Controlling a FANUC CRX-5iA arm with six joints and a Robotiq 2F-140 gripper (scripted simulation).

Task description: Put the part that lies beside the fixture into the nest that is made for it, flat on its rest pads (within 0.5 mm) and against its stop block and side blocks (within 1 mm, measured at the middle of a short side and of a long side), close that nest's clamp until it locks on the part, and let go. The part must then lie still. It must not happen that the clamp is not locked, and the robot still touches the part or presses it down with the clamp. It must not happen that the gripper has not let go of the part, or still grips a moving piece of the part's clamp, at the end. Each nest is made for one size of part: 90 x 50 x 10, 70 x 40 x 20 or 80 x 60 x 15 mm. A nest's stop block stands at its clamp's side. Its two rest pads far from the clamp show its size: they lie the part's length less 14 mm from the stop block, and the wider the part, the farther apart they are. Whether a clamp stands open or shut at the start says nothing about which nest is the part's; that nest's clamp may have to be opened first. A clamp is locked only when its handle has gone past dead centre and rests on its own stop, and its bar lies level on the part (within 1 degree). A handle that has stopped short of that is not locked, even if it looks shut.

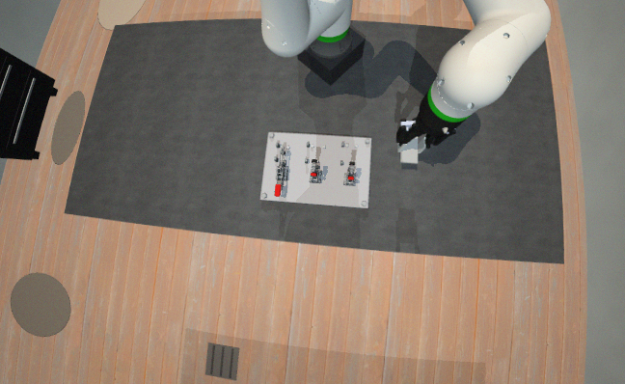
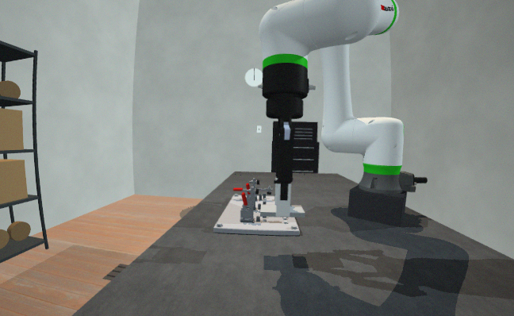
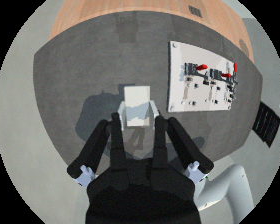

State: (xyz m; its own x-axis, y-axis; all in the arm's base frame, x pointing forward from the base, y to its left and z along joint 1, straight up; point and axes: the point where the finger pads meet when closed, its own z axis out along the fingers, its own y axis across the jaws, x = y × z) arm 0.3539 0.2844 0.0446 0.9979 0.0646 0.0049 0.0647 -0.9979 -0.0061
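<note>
My gripper [image 1: 412, 145] [image 2: 283, 195] [image 3: 137, 106] points straight down and is shut on the part [image 1: 410, 155] [image 2: 291, 208] [image 3: 136, 106], a light grey block. It holds the part low over the dark table top, just right of the fixture in the top view. The fixture plate [image 1: 319, 194] [image 2: 231, 228] [image 3: 179, 63] is white and carries three nests, each with a red-handled clamp. The left clamp [image 1: 279, 179] lies stretched out long with its handle at the near edge. The middle clamp [image 1: 313, 174] and the right clamp [image 1: 350, 178] look compact. The rest pads are too small to make out.
The arm's base [image 1: 331, 60] [image 2: 377, 202] stands on the table top behind the fixture. A black shelf rack [image 2: 13, 159] with boxes stands off the table to the left. The table top ends above a wooden floor [image 1: 310, 314].
</note>
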